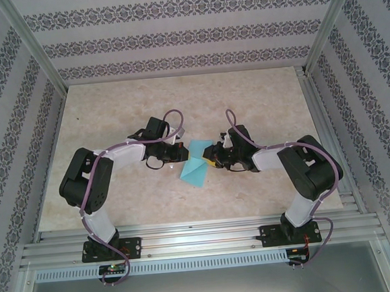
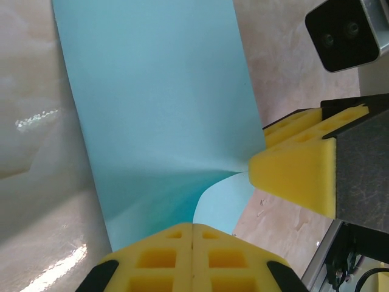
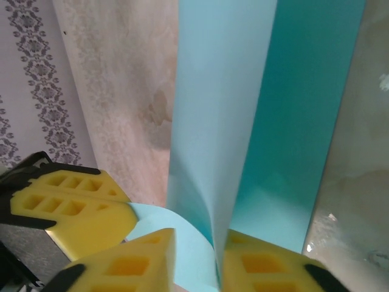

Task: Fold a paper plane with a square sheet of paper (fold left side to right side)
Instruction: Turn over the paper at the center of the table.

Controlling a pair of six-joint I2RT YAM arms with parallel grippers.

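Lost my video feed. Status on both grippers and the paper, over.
Left gripper shut on the blue paper. Right gripper closing around its other edge, grip not confirmed. Paper lifted, bowed between them over the table. Nothing in the way.
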